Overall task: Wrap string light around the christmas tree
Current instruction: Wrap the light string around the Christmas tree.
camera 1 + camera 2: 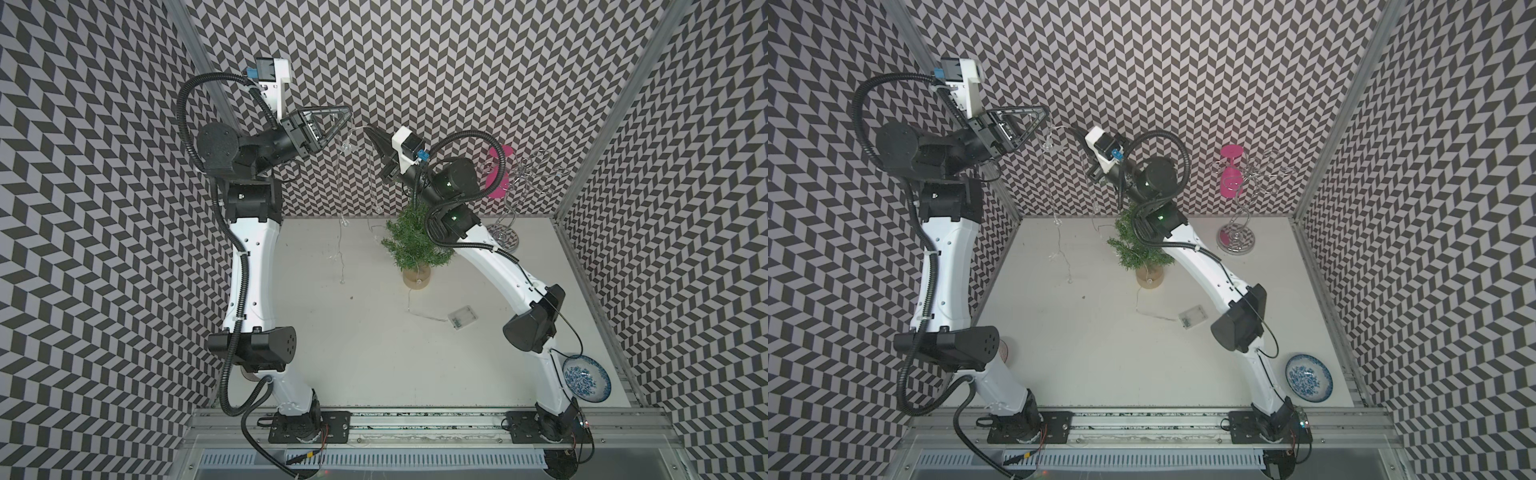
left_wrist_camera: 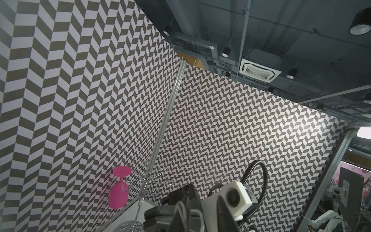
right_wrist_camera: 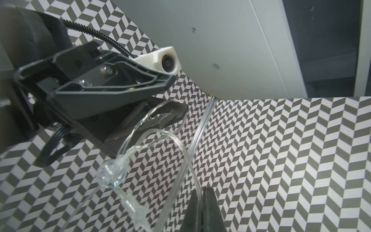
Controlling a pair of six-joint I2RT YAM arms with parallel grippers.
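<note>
Little wrapped: tree (image 1: 415,245) near table's (image 1: 332,353) back edge looked mostly bare; string light (image 3: 160,132) hung aloft, right gripper (image 3: 202,200) clamped on it, left gripper (image 3: 177,92) slightly parted, wire draped over one finger; winding all left to do.

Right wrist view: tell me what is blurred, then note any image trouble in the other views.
Right wrist view: the string light up close is soft, the chevron wall behind sharp. In both top views its clear wire nearly vanishes against the back wall. Left wrist view: glare whitens a wall panel.
</note>
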